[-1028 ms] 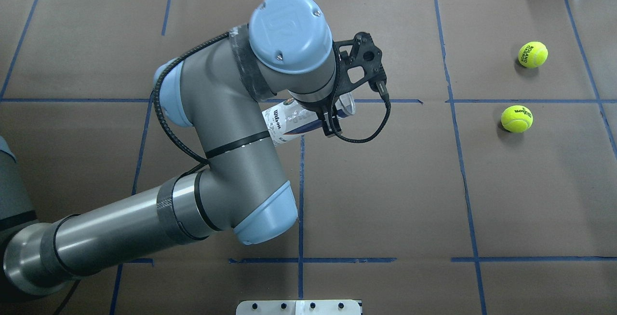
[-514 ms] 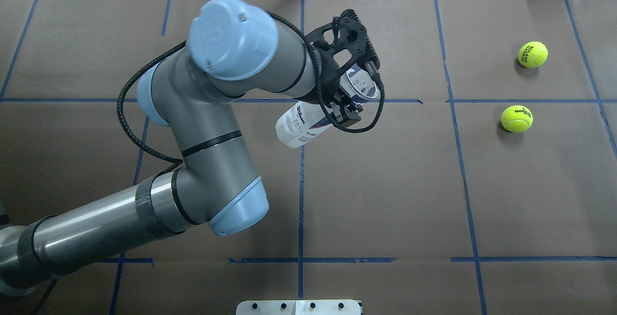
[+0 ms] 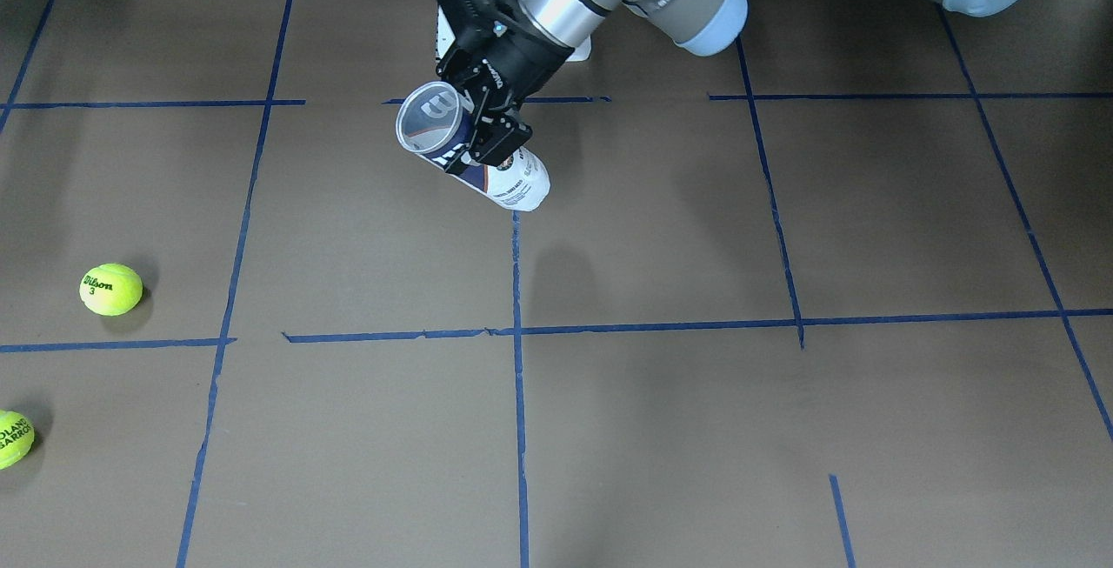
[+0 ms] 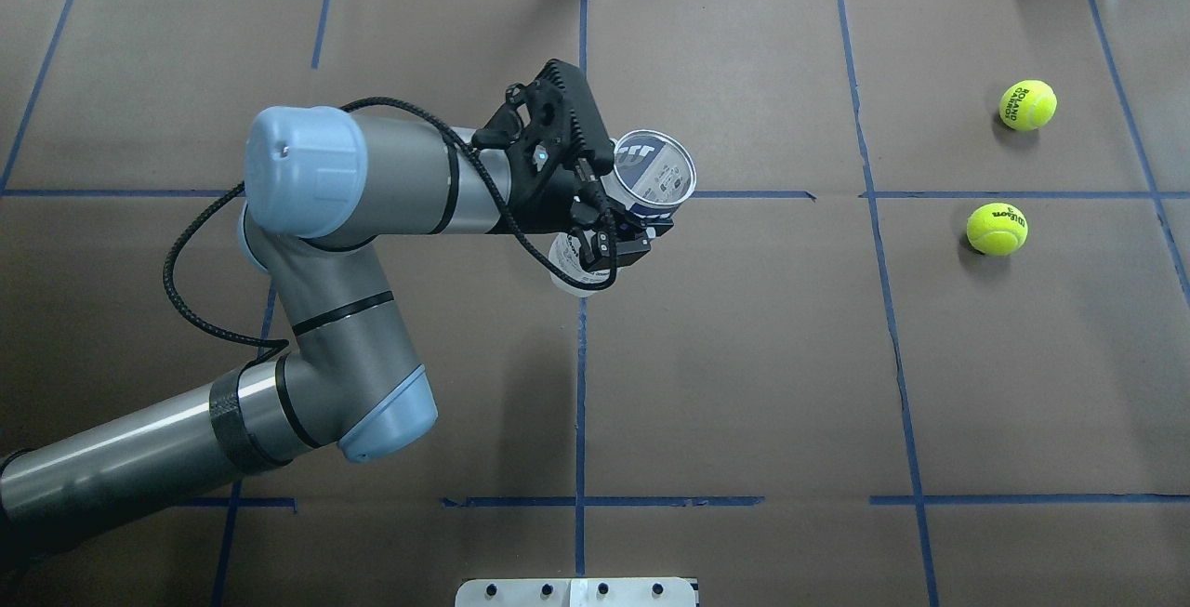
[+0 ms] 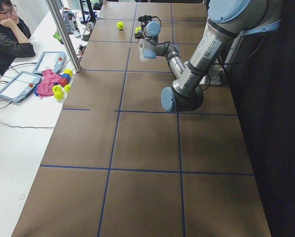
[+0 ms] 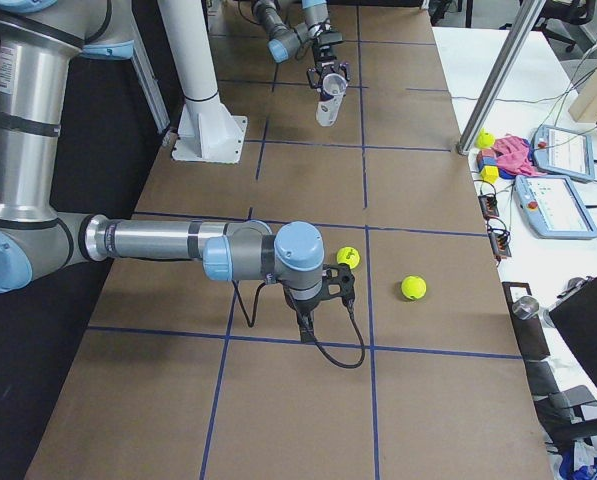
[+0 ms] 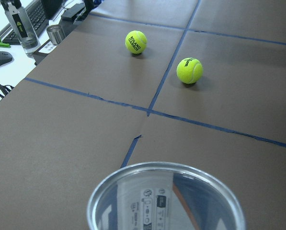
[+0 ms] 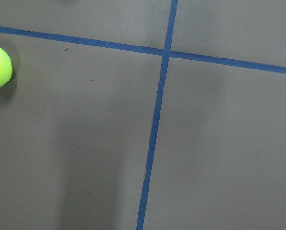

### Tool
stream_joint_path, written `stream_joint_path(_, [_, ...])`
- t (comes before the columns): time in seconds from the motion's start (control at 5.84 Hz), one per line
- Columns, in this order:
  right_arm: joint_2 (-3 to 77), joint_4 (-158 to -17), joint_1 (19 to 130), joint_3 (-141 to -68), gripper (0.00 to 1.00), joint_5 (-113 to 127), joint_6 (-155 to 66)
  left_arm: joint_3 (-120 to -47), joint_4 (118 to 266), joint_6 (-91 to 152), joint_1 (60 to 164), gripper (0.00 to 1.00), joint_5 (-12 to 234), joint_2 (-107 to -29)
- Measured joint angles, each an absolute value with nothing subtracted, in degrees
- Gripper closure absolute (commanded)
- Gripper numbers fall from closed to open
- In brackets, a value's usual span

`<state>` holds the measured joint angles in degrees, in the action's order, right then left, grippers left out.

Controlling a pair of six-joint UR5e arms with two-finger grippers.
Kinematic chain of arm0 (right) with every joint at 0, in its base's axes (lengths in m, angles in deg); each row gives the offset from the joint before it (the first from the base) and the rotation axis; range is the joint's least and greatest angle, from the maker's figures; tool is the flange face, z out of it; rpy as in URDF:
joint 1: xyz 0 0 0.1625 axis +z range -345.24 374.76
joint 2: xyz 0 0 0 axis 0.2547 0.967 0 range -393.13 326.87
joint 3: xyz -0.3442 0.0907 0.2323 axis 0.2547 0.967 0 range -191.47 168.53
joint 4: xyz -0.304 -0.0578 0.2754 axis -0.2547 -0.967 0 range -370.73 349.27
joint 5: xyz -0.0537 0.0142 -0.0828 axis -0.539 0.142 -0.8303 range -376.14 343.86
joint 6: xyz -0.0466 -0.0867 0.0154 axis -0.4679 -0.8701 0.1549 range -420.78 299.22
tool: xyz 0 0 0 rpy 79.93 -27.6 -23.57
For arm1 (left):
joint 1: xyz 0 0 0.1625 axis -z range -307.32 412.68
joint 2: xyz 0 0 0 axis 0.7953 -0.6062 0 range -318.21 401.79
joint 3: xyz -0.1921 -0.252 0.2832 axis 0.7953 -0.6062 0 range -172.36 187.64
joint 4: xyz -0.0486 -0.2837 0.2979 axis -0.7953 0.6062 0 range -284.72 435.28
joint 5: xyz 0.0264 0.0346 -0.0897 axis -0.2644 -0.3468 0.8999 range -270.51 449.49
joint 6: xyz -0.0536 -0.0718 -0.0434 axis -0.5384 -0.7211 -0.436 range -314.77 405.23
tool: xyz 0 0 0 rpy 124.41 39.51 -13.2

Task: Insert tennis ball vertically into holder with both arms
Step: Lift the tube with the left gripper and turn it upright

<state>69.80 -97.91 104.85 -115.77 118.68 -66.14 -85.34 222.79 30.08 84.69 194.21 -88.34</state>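
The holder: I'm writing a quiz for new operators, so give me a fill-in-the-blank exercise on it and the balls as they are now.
1. The holder is clamped in the robot's ___ end effector.
2. On the brown table lie ___ tennis balls.
3. Seen from the left wrist, the holder's inside is ___.
Missing words: left; two; empty.

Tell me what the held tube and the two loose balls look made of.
Tennis-ball tube: clear glossy plastic, probably; its wall is see-through at the open mouth, with a printed label wrap. Tennis balls: matte yellow-green felt, apparently, with printed logos.
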Motion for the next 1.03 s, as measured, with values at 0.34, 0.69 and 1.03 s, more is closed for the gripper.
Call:
stream_joint_path(0.34, [69.79, -97.91, 104.84, -115.79, 0.00, 118.68, -66.21, -79.11, 236.89, 28.81, 84.07, 0.33, 189.97, -87.78])
stream_joint_path(0.69, [69.79, -97.91, 104.84, -115.86, 0.00, 118.68, -66.23, -71.64, 250.60, 28.74, 81.35, 0.33, 182.91, -87.80])
stream_joint_path(1.03, [69.79, -97.87, 104.85, -115.95, 0.00, 118.68, -66.23, -63.87, 260.99, 28.83, 79.84, 0.33, 179.36, -87.75])
